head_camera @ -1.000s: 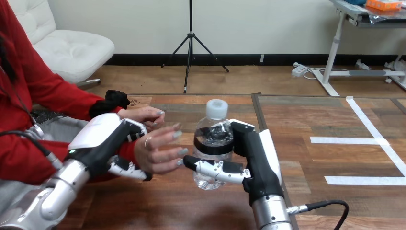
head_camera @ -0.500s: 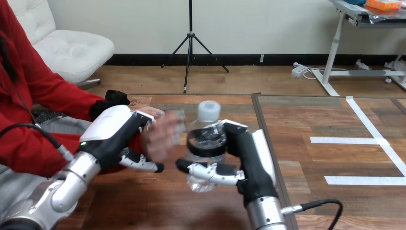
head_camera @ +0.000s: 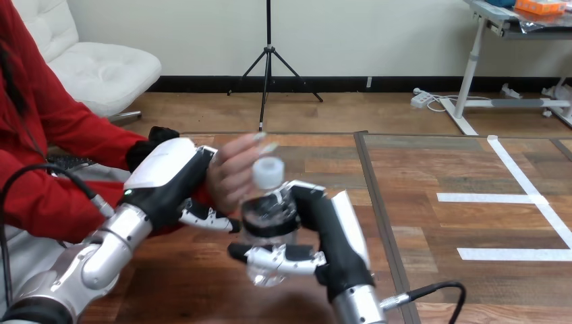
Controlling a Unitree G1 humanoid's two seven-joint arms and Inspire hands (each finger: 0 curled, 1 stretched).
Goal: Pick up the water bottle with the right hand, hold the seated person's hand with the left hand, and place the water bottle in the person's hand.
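A clear water bottle (head_camera: 265, 210) with a white cap and a black label band stands upright in my right hand (head_camera: 334, 229), whose fingers and thumb are curled round its body, just above the wooden table (head_camera: 168, 283). The person's hand (head_camera: 233, 169) reaches in from the left, fingers spread and raised, right beside the bottle's cap and upper left side. My left hand (head_camera: 165, 172) wraps the person's wrist, its white back on top and its thumb (head_camera: 209, 219) curled underneath.
A dark seam (head_camera: 378, 202) runs down the table just right of my right arm. White tape lines (head_camera: 533, 199) mark the table's right part. The person's red-sleeved arm (head_camera: 67, 135) lies along the left side.
My right hand has carried the bottle leftward and nearer to me. My left hand has lifted the person's wrist, and the person's hand now stands higher, close against the bottle's top.
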